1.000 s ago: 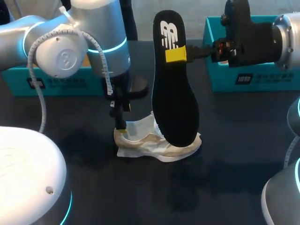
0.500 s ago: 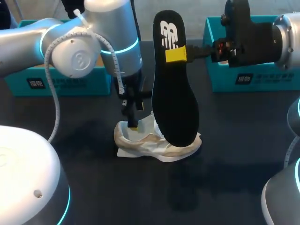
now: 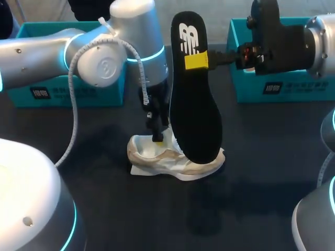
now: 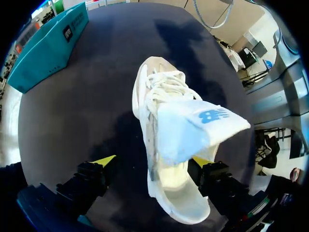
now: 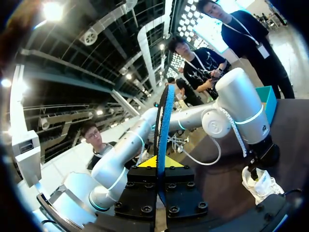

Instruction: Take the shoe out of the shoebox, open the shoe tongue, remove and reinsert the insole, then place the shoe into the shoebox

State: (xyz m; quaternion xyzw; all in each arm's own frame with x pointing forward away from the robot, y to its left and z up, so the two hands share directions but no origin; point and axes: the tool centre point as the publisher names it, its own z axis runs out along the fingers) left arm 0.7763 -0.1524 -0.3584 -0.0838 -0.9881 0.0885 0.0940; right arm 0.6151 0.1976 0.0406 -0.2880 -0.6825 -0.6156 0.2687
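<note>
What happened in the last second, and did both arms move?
Only the left arm moved. It swung toward the table's middle, carrying its open jaws from the near end of the shoe to over its middle, close beside the insole. The right arm stayed where it was, its jaws clamping the insole upright above the shoe. The shoe did not shift.

- Left arm: silver-grey rounded casing, cyan light ring, white coiled cable outside.
- Left gripper: black fingers, yellow tips.
- Right arm: silver wrist, black mount.
- Right gripper: black, screw-studded, yellow tips.
</note>
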